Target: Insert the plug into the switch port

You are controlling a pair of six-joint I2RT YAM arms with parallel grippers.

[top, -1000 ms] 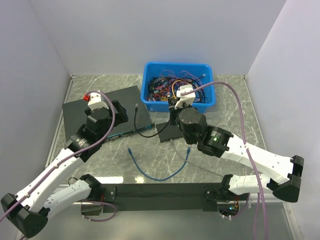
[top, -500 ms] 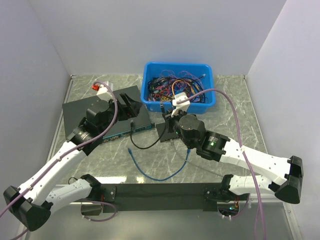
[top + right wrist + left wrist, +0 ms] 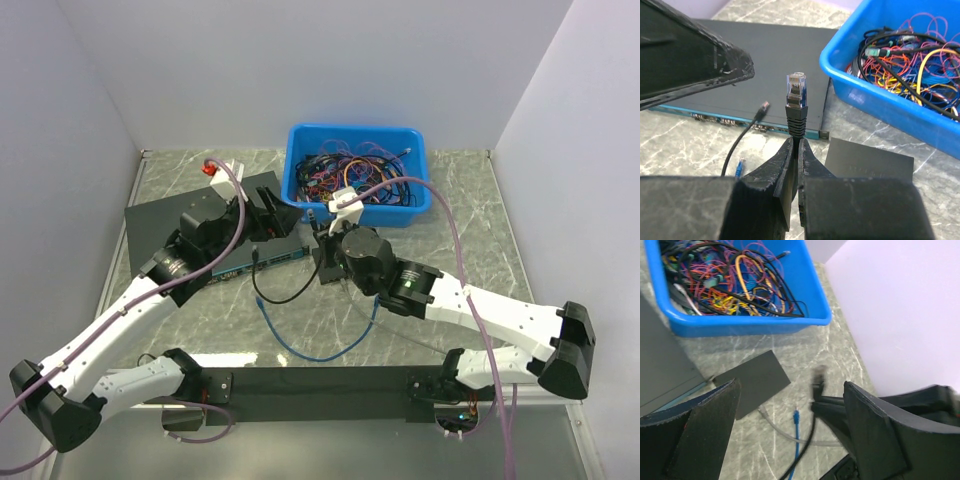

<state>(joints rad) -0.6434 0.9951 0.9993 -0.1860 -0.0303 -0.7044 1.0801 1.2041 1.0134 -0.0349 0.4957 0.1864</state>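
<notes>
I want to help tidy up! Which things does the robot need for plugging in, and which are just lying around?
Needed:
- black cable's plug, pinched by the right gripper
- small black box (its ports don't show here)

Not needed:
- blue bin of tangled wires
- big black unit
- blue cable

Most of the small black box (image 3: pixel 322 270) is in plain view, with no switch port showing on it; a black connector (image 3: pixel 818 377) is showing blurred.
</notes>
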